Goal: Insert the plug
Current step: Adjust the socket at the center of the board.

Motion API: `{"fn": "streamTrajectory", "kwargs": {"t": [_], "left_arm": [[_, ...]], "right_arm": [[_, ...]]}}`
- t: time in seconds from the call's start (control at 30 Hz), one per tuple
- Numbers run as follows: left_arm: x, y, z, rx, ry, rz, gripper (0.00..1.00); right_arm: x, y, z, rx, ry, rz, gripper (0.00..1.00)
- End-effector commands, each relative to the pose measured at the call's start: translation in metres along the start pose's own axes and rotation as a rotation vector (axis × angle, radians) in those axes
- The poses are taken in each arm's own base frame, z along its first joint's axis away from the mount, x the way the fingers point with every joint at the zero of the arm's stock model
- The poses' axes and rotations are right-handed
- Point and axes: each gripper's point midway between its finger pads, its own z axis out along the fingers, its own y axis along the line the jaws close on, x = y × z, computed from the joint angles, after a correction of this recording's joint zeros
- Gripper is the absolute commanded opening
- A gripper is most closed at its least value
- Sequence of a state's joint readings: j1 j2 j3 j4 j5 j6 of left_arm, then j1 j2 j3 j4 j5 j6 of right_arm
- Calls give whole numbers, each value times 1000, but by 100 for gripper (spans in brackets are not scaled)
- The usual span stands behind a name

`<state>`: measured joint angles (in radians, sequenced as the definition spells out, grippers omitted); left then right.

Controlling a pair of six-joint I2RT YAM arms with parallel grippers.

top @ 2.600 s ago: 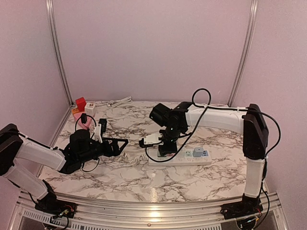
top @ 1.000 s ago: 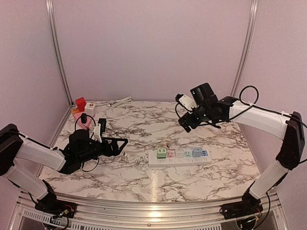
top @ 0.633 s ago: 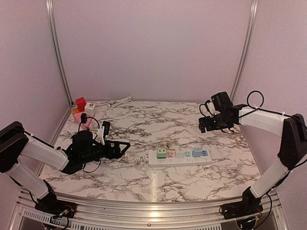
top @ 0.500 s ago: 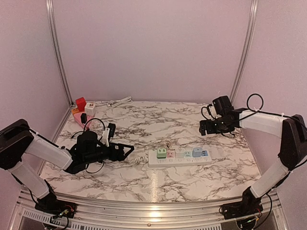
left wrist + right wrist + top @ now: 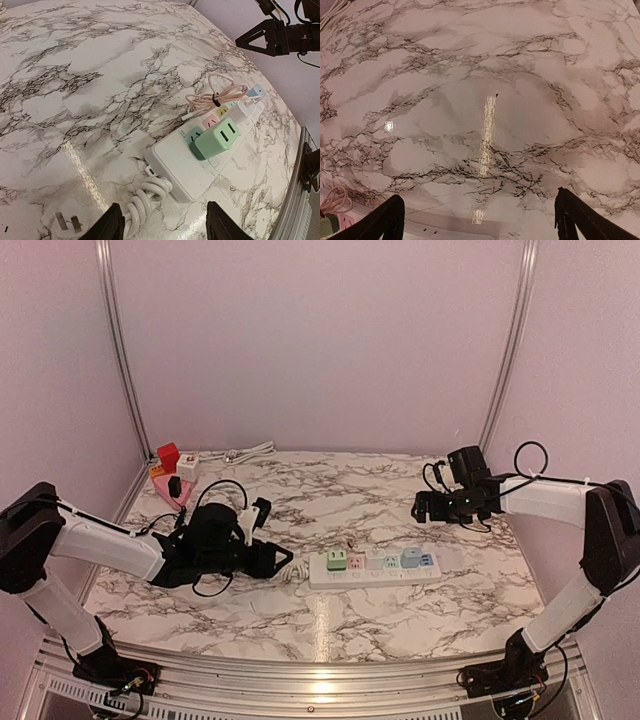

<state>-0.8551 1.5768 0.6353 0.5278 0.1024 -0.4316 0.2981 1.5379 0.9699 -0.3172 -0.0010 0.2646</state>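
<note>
Black left gripper (image 5: 164,224) beside power strip (image 5: 176,166)

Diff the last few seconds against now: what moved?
Right gripper lifted off the strip and swung back-right, open and empty. Left gripper slid right to the strip's coiled cord, jaws narrower, either side of it, nothing gripped. Strip, its plugs and the back-left boxes stayed put.

My white-and-black left arm (image 5: 105,545) lies low, its black left gripper (image 5: 283,562) just off the left end of the white power strip (image 5: 375,578), fingers parted. My right arm (image 5: 545,495) bends behind the strip, right gripper (image 5: 424,508) spread wide.
</note>
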Motion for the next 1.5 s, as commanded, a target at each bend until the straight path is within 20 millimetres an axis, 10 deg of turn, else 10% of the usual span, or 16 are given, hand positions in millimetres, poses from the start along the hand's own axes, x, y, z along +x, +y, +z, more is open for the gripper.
{"fn": "streamTrajectory", "kwargs": {"t": [0.0,0.53,1.47], "left_arm": [[9,4,-11,-132,92,83,55],[55,-17,11,-112,255,63,32],[27,34,73,-173,269,-31,10]], "right_arm": [[-13,0,-3,-10,-43,21,99],[-9,0,4,-28,-34,33,98],[44,8,18,-134,56,103,99]]}}
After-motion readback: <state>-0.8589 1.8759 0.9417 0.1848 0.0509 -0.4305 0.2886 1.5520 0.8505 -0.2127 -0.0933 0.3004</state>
